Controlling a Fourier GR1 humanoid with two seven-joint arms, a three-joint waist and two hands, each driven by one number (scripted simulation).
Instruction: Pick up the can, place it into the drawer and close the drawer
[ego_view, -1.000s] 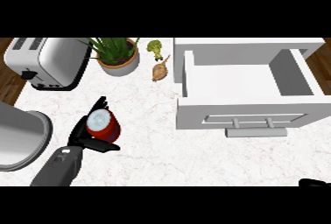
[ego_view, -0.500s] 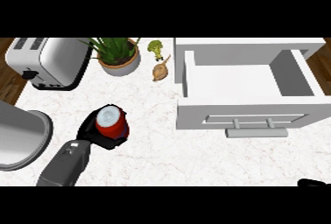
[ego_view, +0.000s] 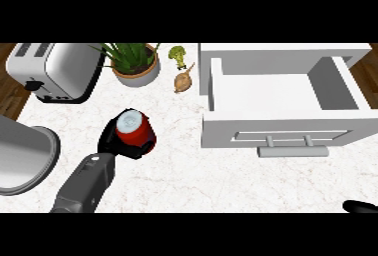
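Observation:
A red can (ego_view: 135, 132) with a pale lid is held above the marble counter (ego_view: 192, 180), left of centre. My left hand (ego_view: 112, 144) is shut on it, black fingers curled round its sides and base, the grey forearm coming in from the lower left. The white drawer (ego_view: 284, 131) stands pulled open at the right, its inside bare and its handle facing me. The can is well to the left of the drawer's front. Only a black tip of my right hand (ego_view: 360, 206) shows at the lower right edge.
A silver toaster (ego_view: 52, 70) stands at the back left beside a potted plant (ego_view: 134, 62). A broccoli floret (ego_view: 177, 54) and a tan root vegetable (ego_view: 183, 80) lie left of the drawer. A large grey pot (ego_view: 18, 157) fills the left edge.
My left hand has carried the can up off the counter and a little to the right, toward the drawer. The right hand has stayed at the lower right edge.

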